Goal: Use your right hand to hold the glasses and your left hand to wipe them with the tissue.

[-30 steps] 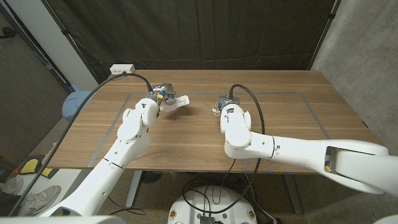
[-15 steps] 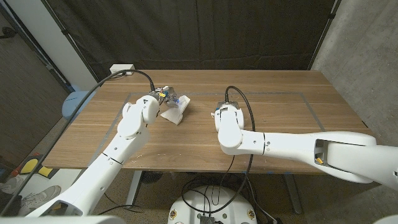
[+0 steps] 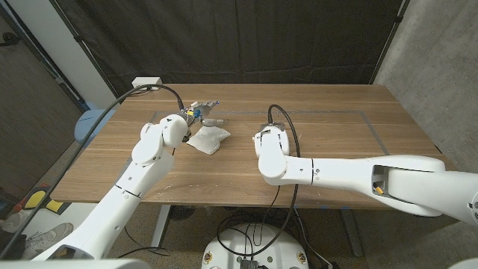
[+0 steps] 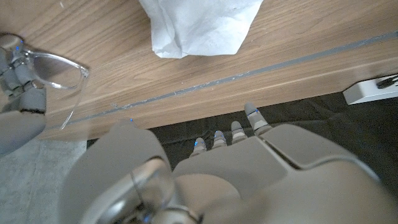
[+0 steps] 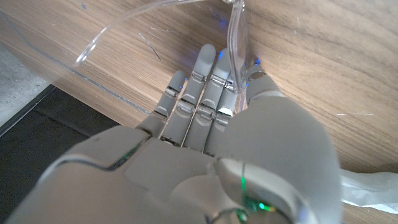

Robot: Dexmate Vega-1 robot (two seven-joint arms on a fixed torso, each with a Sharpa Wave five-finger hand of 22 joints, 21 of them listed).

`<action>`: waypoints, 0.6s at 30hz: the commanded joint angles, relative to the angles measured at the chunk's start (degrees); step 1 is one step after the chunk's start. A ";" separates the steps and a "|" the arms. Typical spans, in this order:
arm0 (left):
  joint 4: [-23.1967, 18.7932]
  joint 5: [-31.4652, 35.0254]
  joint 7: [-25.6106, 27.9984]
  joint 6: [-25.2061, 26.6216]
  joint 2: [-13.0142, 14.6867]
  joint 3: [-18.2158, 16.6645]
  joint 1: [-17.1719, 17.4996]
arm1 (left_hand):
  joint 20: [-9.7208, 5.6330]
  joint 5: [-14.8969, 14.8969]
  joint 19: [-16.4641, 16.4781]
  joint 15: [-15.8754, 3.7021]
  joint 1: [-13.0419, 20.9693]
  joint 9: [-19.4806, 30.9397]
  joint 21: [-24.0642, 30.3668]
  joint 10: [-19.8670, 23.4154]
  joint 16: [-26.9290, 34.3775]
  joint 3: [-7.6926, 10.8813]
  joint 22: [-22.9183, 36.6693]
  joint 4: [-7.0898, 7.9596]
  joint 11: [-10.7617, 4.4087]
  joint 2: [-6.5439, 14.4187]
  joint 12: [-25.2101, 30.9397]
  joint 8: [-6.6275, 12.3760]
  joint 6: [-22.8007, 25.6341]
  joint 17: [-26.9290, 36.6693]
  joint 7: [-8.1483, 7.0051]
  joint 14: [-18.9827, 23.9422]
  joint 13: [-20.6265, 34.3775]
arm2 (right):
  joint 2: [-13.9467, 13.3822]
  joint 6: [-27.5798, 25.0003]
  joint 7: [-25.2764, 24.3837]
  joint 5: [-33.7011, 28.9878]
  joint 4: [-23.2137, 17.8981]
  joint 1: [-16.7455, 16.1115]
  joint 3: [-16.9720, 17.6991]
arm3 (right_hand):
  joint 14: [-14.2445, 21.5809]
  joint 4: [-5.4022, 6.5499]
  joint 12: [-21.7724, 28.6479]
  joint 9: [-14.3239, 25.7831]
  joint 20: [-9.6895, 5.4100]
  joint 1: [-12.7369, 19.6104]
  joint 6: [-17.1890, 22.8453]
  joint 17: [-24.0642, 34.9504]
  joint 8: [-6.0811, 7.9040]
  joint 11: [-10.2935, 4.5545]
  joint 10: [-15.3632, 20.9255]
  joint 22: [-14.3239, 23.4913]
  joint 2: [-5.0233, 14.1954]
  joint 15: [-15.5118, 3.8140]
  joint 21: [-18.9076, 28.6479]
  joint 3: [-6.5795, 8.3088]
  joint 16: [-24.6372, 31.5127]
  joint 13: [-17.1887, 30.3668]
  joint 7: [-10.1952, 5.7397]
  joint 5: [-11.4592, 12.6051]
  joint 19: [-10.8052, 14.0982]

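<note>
The white tissue [image 3: 208, 138] lies crumpled on the wooden table [image 3: 336, 149], just in front of my left hand [image 3: 196, 112]. In the left wrist view the tissue [image 4: 199, 25] sits beyond that hand's fingertips [image 4: 252, 112], which are stretched out and hold nothing. My right hand [image 3: 262, 134] is mid-table, mostly hidden under its own wrist. The clear-framed glasses [image 5: 235, 28] are pinched between its thumb and fingers [image 5: 205, 68], close above the tabletop. The left wrist view shows the glasses [image 4: 56, 62] held by the right hand's fingers [image 4: 22, 81].
A white power strip [image 3: 147, 82] lies at the table's back left edge, with my left arm's black cable passing in front of it. Grey tape lines [image 3: 351, 113] mark a rectangle on the tabletop. A blue object [image 3: 89, 123] stands off the table's left side.
The tissue has left my left hand and now lies on the table. The left hand has pulled back and away from it. My right arm has shifted slightly left.
</note>
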 commanded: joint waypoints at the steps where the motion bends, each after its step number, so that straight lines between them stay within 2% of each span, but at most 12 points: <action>1: 0.14 -11.85 14.53 -10.31 -0.22 -4.99 4.34 | -0.09 0.02 -8.52 -0.50 -0.38 0.02 -0.32 -2.68 0.60 -0.09 0.20 -0.22 -0.23 1.35 0.83 0.92 -1.99 -0.32 -0.13 -1.01 -0.15 | 0.08 -0.02 -2.65 -0.48 0.11 -1.95 1.90 | -1.64 0.65 -1.30 -0.46 0.07 -0.50 -1.16 -1.67 -0.93 0.46 -1.50 -0.24 1.41 -5.34 0.94 -0.69 -1.79 -0.88 -0.85 -0.27 0.07; 4: 0.26 -13.29 16.05 -11.70 0.05 -5.17 4.64 | -0.06 -0.09 -8.54 -0.79 -0.49 0.00 -0.39 -2.17 0.68 -0.03 0.21 -0.35 -0.21 1.74 1.07 1.21 -1.22 -0.53 0.15 -0.84 -0.27 | -0.11 -0.02 -2.15 0.05 -0.10 -1.54 1.68 | -3.30 1.48 -3.39 -1.27 0.33 -2.76 -4.02 -5.81 -2.48 0.79 -4.32 -0.88 0.59 -4.89 1.67 -1.37 -5.84 -2.51 -1.21 -0.16 -0.11; 6: 0.45 -14.16 16.89 -12.49 0.24 -5.31 4.73 | -0.41 -0.26 -8.29 -1.34 -0.53 -0.05 -0.39 -1.18 0.83 0.04 0.21 -0.61 -0.59 2.08 1.47 1.55 -0.17 -0.84 -0.37 -0.43 -0.42 | -0.15 -0.02 -1.19 0.29 -0.04 -0.99 1.30 | -5.78 2.20 -6.08 -2.27 0.88 -4.87 -7.22 -9.36 -4.54 1.57 -8.51 -1.33 -0.11 -4.62 2.26 -1.96 -9.56 -4.15 -0.93 0.08 -0.62; 9: 0.54 -14.86 18.05 -13.08 0.45 -5.45 4.94 | -0.41 -0.38 -8.11 -1.81 -0.45 -0.09 -0.38 -0.84 0.94 0.08 0.20 -0.85 -0.68 2.18 1.59 1.74 0.52 -1.08 -0.16 -0.03 -0.52 | -0.12 -0.02 -0.22 0.06 0.14 -0.66 1.07 | -9.72 3.04 -9.79 -3.63 1.48 -7.72 -12.79 -13.44 -8.42 2.32 -15.02 -1.82 -1.48 -3.12 2.83 -2.88 -14.10 -6.37 -1.18 0.89 -1.57; 10: 0.60 -15.13 18.35 -13.37 0.59 -5.51 4.98 | -0.46 -0.41 -8.10 -1.86 -0.43 -0.09 -0.39 -0.71 0.94 0.09 0.19 -0.90 -0.69 2.20 1.64 1.73 0.53 -1.14 -0.28 0.01 -0.54 | -0.20 -0.02 -0.10 0.19 0.07 -0.50 0.94 | -10.63 3.18 -10.40 -3.76 1.57 -8.13 -13.42 -14.14 -9.03 2.17 -16.67 -1.96 -1.54 -2.72 2.84 -2.98 -14.95 -6.82 -1.26 1.09 -1.81; 14: 0.79 -16.26 19.45 -14.25 0.82 -5.73 5.20 | -0.48 -0.50 -8.12 -1.96 -0.35 -0.12 -0.45 -0.47 0.92 0.12 0.19 -1.06 -0.55 2.25 1.72 1.72 0.66 -1.32 -0.24 0.07 -0.60 | -0.36 -0.02 1.40 0.74 -0.09 0.36 0.41 | -14.35 3.96 -11.04 -4.04 2.18 -10.48 -18.71 -16.53 -12.66 2.36 -22.18 -2.38 -2.51 -1.01 2.82 -4.11 -18.14 -8.72 -1.54 1.61 -2.67; 18: 0.74 -16.72 20.35 -14.64 1.05 -5.77 5.45 | -0.44 -0.62 -8.04 -2.16 -0.26 -0.15 -0.48 -0.11 0.98 0.16 0.18 -1.25 -0.53 2.33 1.84 1.81 1.11 -1.55 -0.11 0.34 -0.68 | -0.42 -0.02 3.39 1.97 -0.06 1.59 -0.20 | -18.57 4.82 -11.19 -4.06 2.87 -12.76 -22.53 -18.11 -15.37 2.80 -27.88 -2.59 -3.27 0.64 2.39 -5.41 -20.47 -10.53 -1.52 2.14 -4.05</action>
